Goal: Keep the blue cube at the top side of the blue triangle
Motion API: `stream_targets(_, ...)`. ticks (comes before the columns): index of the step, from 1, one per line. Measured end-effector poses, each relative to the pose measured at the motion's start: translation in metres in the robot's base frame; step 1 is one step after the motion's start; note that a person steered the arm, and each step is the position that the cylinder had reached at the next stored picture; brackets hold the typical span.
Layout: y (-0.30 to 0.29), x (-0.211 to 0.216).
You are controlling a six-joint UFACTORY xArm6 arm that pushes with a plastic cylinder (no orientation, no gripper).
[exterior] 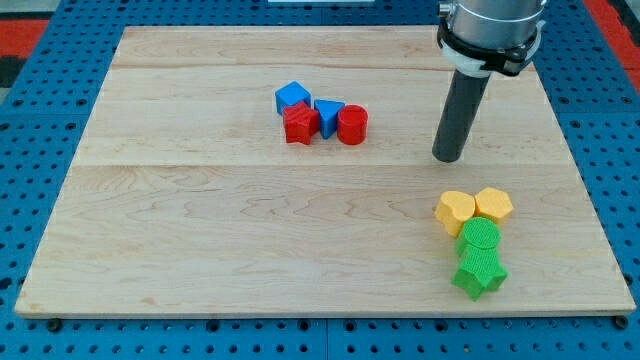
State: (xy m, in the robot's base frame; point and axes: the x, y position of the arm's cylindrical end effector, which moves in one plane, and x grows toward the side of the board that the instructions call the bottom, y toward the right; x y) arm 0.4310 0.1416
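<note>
The blue cube (pixel 292 96) sits on the wooden board just up and left of the blue triangle (pixel 328 112). A red star block (pixel 301 125) lies between them, below the cube and touching the triangle's left side. A red cylinder (pixel 352 125) touches the triangle's right side. My tip (pixel 448 158) rests on the board well to the right of this cluster, about a hand's width from the red cylinder, touching no block.
A yellow heart block (pixel 454 212) and a yellow hexagon block (pixel 493 206) sit at the lower right. A green cylinder (pixel 480 238) and a green star block (pixel 479 272) lie just below them. The board's edges (pixel 320 312) border a blue pegboard.
</note>
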Motion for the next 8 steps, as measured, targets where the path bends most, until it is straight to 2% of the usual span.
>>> stream_targets(1, 0.003, -0.049)
stream_targets(2, -0.013, -0.129)
stream_targets(3, -0.108, -0.184)
stream_targets(4, -0.215, -0.189)
stream_targets(5, -0.267, -0.152)
stream_targets(7, -0.249, -0.068)
stream_targets(8, -0.229, -0.086)
